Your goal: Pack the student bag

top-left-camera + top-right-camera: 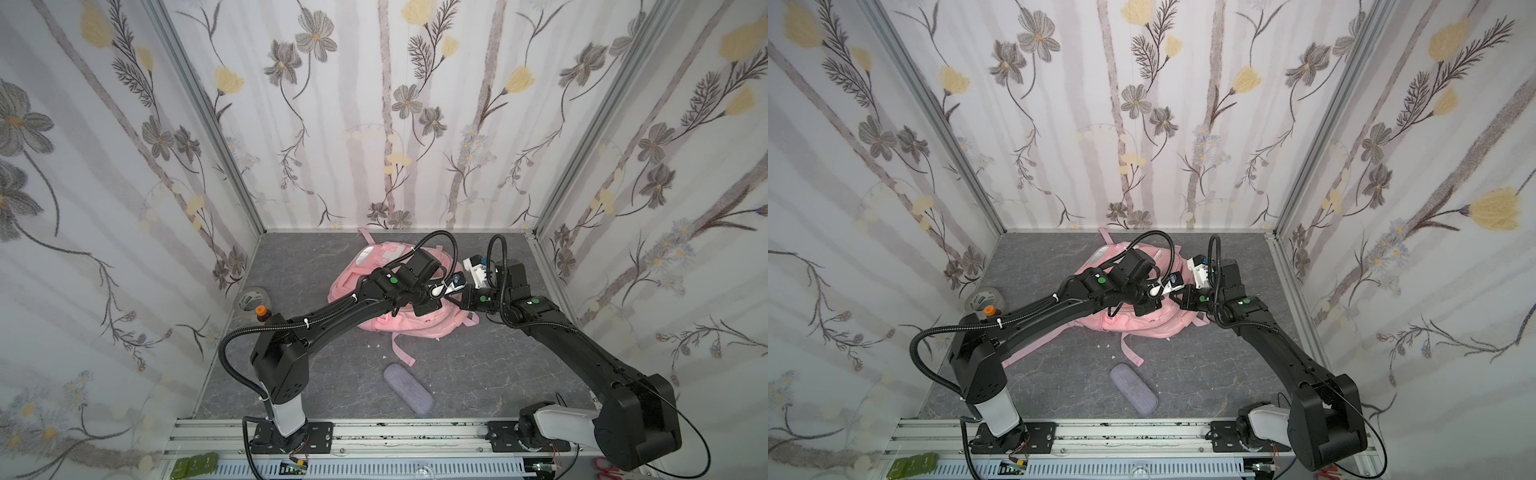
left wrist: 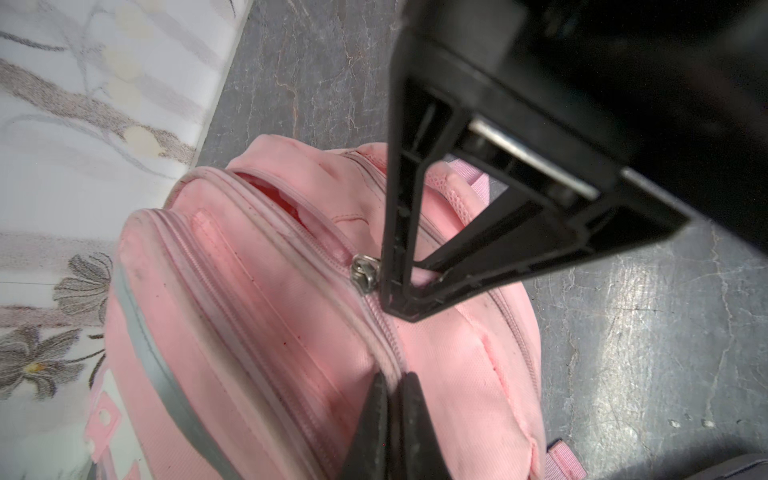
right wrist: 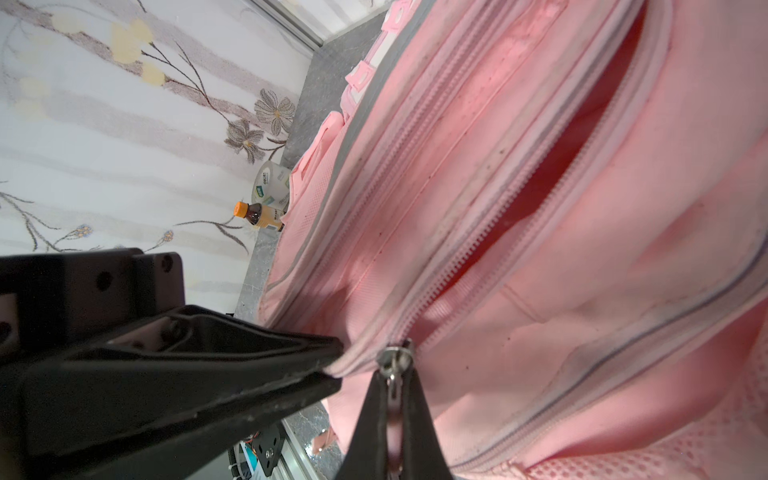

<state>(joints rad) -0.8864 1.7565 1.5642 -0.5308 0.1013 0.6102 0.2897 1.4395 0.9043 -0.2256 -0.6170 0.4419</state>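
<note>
Tabletop (image 1: 478, 374): student bag (image 1: 415, 326) under left tool (image 2: 392, 376), right tool (image 3: 395, 372); seemingly gripped.

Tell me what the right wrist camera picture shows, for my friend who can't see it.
The right gripper pinches the metal zipper pull of the pink student bag, whose pocket gapes partly open, while the left gripper clamps the bag's zipper edge right beside it. Farther off, an orange-capped bottle and a tape roll sit by the flowered wall.
</note>
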